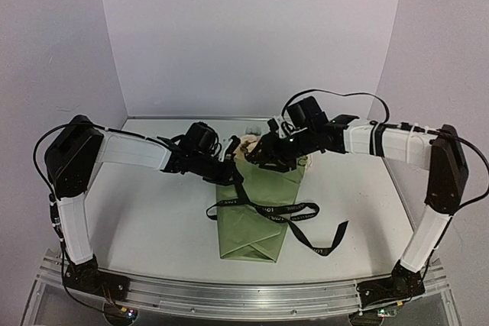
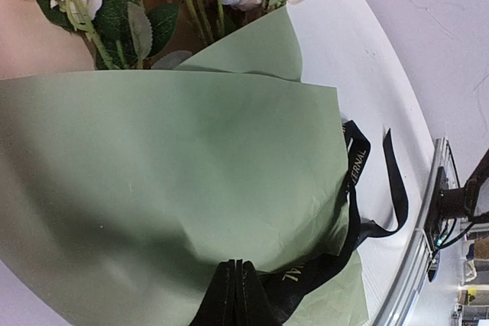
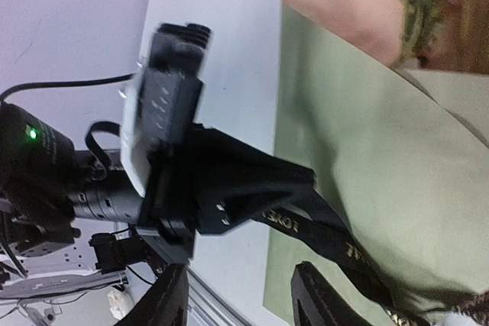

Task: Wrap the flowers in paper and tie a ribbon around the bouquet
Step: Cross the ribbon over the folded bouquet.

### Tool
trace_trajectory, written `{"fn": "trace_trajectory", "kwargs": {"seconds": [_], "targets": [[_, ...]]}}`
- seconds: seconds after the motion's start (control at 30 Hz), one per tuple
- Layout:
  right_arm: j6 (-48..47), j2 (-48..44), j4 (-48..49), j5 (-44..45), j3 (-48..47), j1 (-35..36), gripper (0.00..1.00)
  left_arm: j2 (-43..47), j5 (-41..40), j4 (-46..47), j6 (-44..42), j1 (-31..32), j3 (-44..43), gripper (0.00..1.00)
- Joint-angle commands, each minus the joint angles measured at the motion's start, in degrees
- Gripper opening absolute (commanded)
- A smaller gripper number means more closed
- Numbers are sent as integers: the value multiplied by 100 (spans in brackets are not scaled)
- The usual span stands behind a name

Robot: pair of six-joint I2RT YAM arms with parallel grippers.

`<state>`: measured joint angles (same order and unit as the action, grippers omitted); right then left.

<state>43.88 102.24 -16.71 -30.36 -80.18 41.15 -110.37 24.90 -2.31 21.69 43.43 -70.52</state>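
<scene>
Ribbon [image 2: 359, 166] | thin, floppy, slippery, draped across the bouquet [image 1: 256, 211] on the table [image 1: 145, 219] | left gripper [image 3: 299, 185] jaws pinch it | right gripper [image 3: 241, 299] jaws apart, gripping nothing | we'd take its loose tail gently; the paper [image 2: 191, 188] creases.

A white table [image 1: 153, 211] is seen. At its centre a bouquet [image 1: 263, 188] is laid flat, wrapped in olive-green paper [image 1: 252, 238], with the flowers [image 1: 248, 145] turned toward the far wall. A black lettered ribbon [image 1: 269, 210] is draped across the wrap, and its right end is trailed onto the bare table.
</scene>
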Motion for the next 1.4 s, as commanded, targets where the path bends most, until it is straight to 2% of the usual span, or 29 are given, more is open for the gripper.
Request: {"fn": "trace_trajectory", "kwargs": {"seconds": [0.0, 0.1, 0.27, 0.37, 0.63, 0.87, 1.13, 1.37], "targets": [[-671, -1076, -227, 812, 1124, -19, 63, 229, -470, 205, 345, -21, -83, 0], [-1034, -1567, -205, 1183, 2009, -1, 68, 299, -556, 204, 550, -19, -64, 0], [-1761, -1887, -211, 1786, 2785, 397, 65, 457, -645, 183, 798, -32, -88, 0], [-2070, -1628, -270, 1917, 2809, 603, 60, 517, -754, 26, 919, -75, -178, 0], [-2281, -795, -411, 2083, 2453, 875, 54, 629, -834, -263, 960, -181, -313, 0], [-2296, -634, -425, 2609, 2442, 913, 52, 718, -855, -341, 935, -252, -285, 0], [-2177, -499, -411, 2889, 2340, 913, 30, 759, -843, -435, 933, -283, -283, 0], [-2043, -666, -635, 3356, 2329, 913, 0, 1030, -1113, -556, 1052, -336, -81, 0]]}}
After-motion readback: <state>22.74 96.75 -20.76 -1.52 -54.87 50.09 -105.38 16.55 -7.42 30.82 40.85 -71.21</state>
